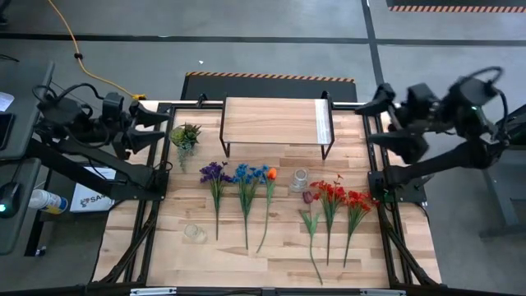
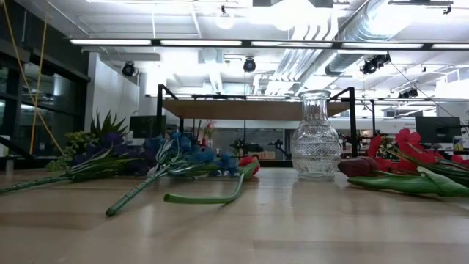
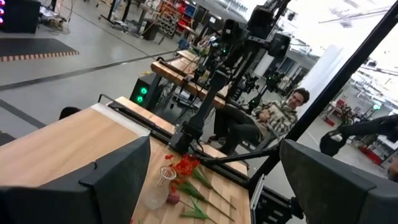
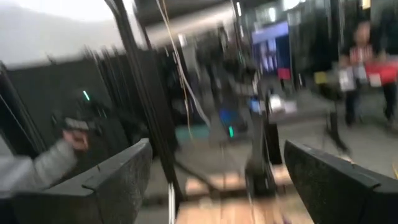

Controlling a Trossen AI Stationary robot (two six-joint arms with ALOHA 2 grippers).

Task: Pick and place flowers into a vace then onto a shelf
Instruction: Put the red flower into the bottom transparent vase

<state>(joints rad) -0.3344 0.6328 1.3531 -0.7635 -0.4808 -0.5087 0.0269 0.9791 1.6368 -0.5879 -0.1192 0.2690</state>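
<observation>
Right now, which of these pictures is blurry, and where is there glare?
The right wrist view is smeared all over, the room in streaks. The low view is sharp on the glass vase, with bright ceiling lights above and a sheen on the table. The high view is evenly lit, though the right arm looks slightly smeared.

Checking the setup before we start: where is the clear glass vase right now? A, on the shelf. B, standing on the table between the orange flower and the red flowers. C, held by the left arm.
B: the vase stands on the table, the shelf bare.
</observation>
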